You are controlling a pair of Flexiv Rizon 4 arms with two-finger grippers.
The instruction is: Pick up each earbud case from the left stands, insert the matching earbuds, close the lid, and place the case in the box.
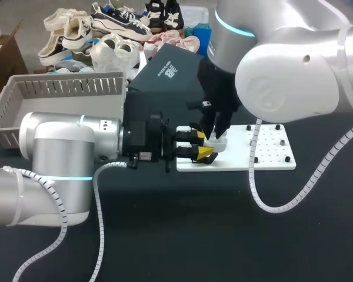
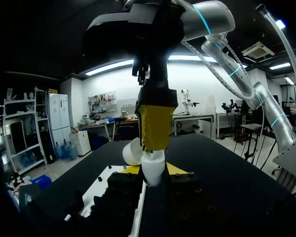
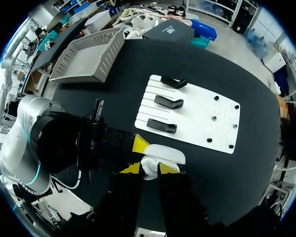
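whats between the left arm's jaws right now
A white earbud case, touched by the jaws on both sides. The left wrist view shows it most clearly.

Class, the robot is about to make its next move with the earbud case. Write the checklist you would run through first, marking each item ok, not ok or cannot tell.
1. Left gripper shut on the earbud case, both fingers touching it: ok.
2. Right gripper down at the case from above: ok.
3. Earbuds seated inside the case: cannot tell, the right gripper hides the inside.
4. Lid closed: not ok, it stands open.
5. Case lifted off the black stands: ok.
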